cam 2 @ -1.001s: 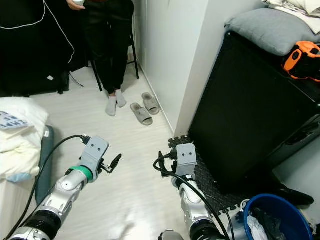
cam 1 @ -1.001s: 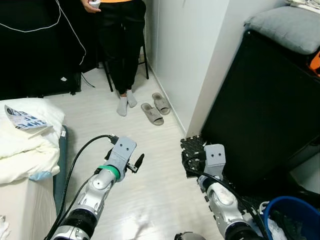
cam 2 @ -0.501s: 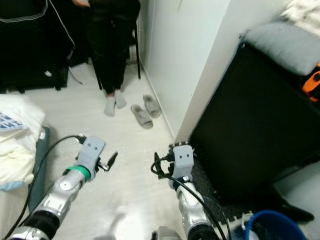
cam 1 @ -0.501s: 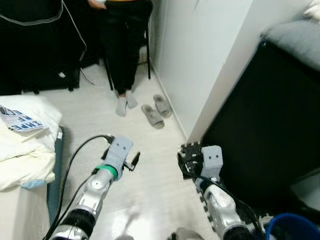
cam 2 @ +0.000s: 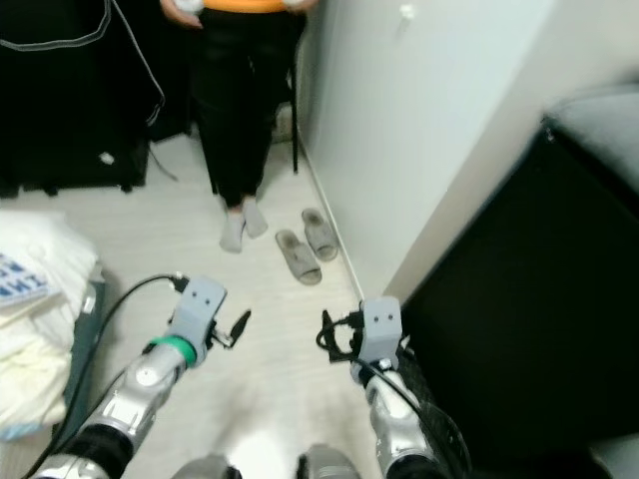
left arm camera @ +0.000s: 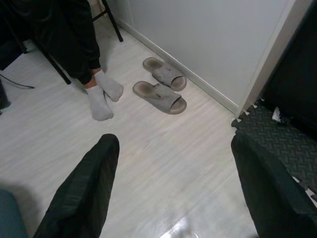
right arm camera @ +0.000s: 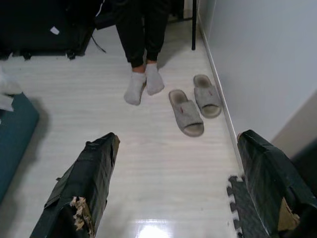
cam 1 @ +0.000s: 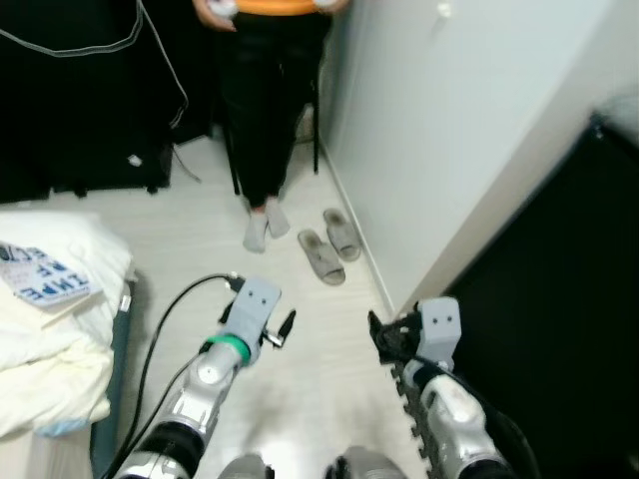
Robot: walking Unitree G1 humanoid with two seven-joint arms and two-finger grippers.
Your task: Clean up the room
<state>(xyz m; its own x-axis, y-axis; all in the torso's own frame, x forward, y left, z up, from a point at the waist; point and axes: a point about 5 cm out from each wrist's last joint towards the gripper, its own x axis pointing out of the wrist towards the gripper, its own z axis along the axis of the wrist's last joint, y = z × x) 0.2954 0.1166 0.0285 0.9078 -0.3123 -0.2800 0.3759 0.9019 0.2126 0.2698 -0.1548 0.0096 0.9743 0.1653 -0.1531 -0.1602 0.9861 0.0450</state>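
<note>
Both arms raised over the pale floor (cam 1: pixel 329 339), slippers ahead by the wall.

The left gripper (left arm camera: pixel 173 188) and right gripper (right arm camera: pixel 183 193) both have fingers spread wide and hold nothing. Two grey slippers (right arm camera: pixel 195 103) lie side by side near the white wall (cam 1: pixel 449 130), just beside a person's socked feet (right arm camera: pixel 143 85). A bed with white bedding (cam 1: pixel 50 329) lies to the left.

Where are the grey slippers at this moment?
The grey slippers lie side by side on the pale floor ahead of the robot, close to the white wall, just right of the person's socked feet.
</note>
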